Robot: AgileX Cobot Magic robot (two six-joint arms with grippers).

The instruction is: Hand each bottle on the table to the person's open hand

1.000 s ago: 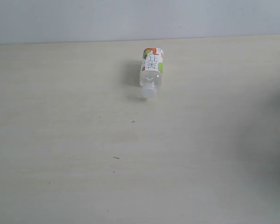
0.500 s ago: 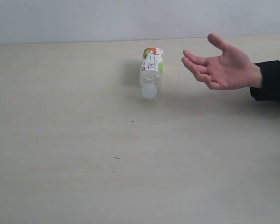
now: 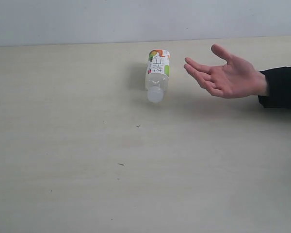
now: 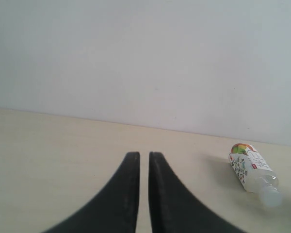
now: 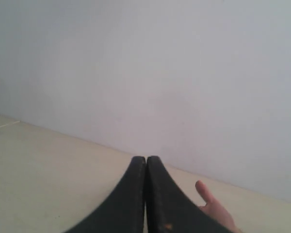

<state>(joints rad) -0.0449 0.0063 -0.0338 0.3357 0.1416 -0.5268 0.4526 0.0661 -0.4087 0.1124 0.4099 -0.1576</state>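
Observation:
One clear bottle [image 3: 157, 75] with a white-green label and a white cap lies on its side on the beige table [image 3: 87, 170], cap toward the front. The left wrist view shows this bottle [image 4: 252, 174] too, off to one side of my left gripper [image 4: 144, 155]. That gripper is shut with only a thin slit between its fingers and holds nothing. The person's open hand [image 3: 225, 76] hovers palm up just right of the bottle, black sleeve at the wrist. My right gripper [image 5: 146, 158] is shut and empty, with the hand [image 5: 214, 208] just beyond it. No other bottles show.
A plain pale wall [image 3: 136, 19] rises behind the table's far edge. A few tiny dark specks [image 3: 121, 164] mark the tabletop. Neither arm shows in the exterior view.
The person's hand came in from the right within the last second and has since shifted slightly left toward the bottle. The bottle has not moved.

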